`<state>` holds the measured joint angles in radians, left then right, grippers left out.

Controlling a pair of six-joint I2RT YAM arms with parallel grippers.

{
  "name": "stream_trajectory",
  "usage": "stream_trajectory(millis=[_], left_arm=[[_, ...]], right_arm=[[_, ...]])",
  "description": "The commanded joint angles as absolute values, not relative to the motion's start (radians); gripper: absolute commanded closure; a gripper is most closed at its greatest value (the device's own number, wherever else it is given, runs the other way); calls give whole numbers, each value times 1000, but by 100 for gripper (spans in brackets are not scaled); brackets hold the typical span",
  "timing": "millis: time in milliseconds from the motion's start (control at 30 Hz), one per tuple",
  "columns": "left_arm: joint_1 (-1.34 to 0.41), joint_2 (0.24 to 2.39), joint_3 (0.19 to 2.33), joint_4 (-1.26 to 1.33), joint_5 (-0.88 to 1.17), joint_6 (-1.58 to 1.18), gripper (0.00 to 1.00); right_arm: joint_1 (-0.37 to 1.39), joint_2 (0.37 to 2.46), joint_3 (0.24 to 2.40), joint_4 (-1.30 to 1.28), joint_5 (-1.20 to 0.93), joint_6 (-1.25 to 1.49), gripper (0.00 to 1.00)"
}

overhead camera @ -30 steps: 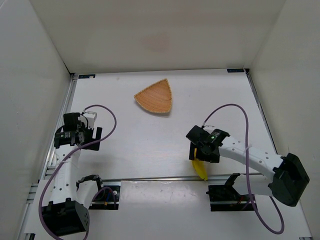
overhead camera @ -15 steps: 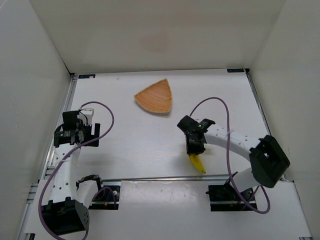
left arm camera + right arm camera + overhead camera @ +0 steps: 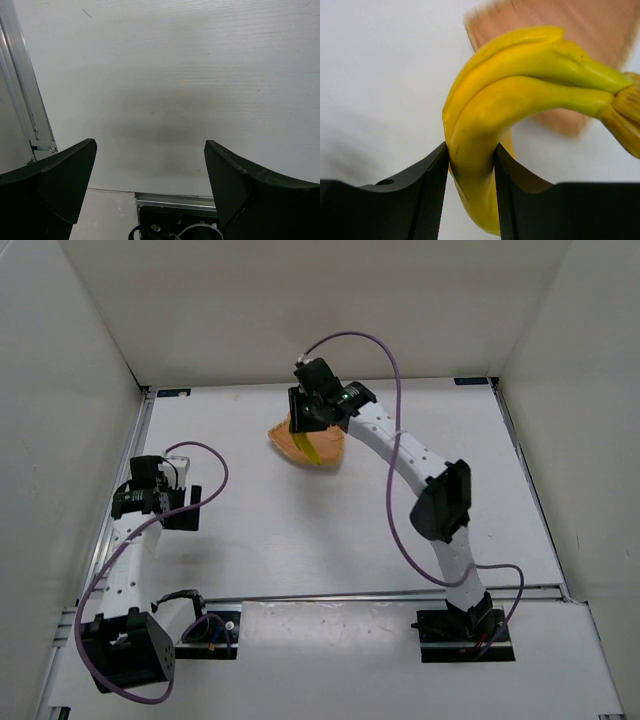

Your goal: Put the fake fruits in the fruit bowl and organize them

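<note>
Looks like a robot lab, prob. a test cell: plain white walls close a white table on three sides, w/ aluminium rail, left arm, right arm, purple cable.

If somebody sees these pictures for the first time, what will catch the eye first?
The curved bright-yellow plastic banana stands out first: the right gripper pinches it, reaching far across the white table, over the light-brown woven wicker bowl. The left gripper hangs open and empty above the table's left side.
</note>
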<state>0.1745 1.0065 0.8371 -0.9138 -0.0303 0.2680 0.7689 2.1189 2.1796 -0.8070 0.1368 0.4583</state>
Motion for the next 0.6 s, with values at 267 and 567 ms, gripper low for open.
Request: stream_trajectory(millis=[267, 567], left_arm=[[172, 1069, 957, -871, 40, 259, 0], [172, 1036, 979, -853, -27, 241, 0]], right_arm=[[592, 2445, 2348, -442, -156, 575, 98], [583, 2456, 2306, -433, -230, 600, 21]])
